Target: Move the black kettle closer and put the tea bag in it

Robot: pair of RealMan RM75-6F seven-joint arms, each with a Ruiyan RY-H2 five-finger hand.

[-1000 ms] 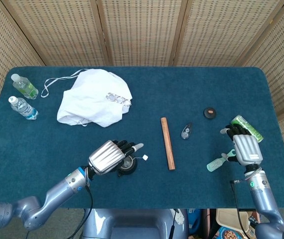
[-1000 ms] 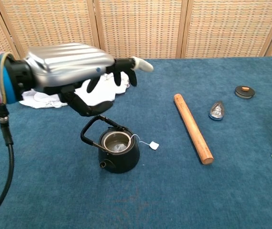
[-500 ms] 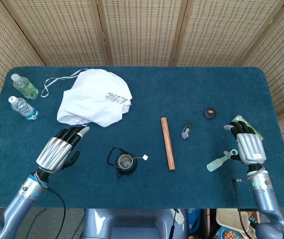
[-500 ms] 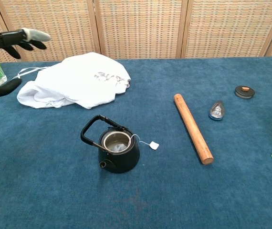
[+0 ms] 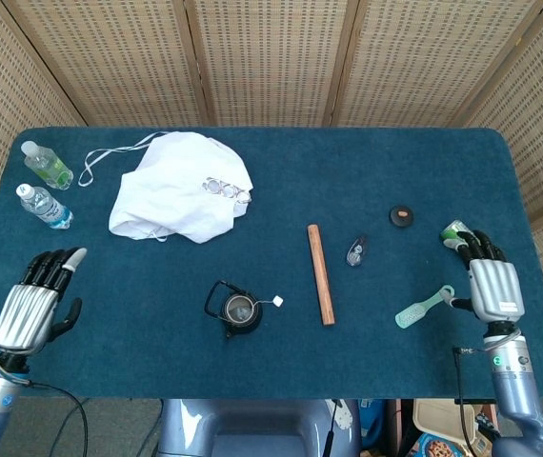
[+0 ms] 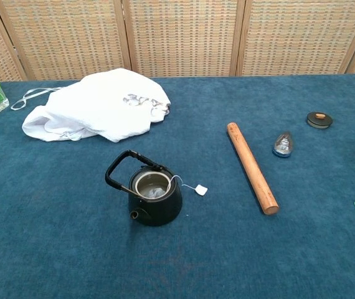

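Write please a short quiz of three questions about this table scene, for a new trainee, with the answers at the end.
1. True or false: the tea bag lies inside the black kettle, with its paper tag hanging outside.
2. What lies nearest to the kettle's right in the chest view? A) white cloth B) wooden stick C) water bottle
3. Does either hand hold anything?

Key
1. True.
2. B, the wooden stick.
3. No. The left hand and the right hand are both empty with fingers apart, near the table's left and right edges.
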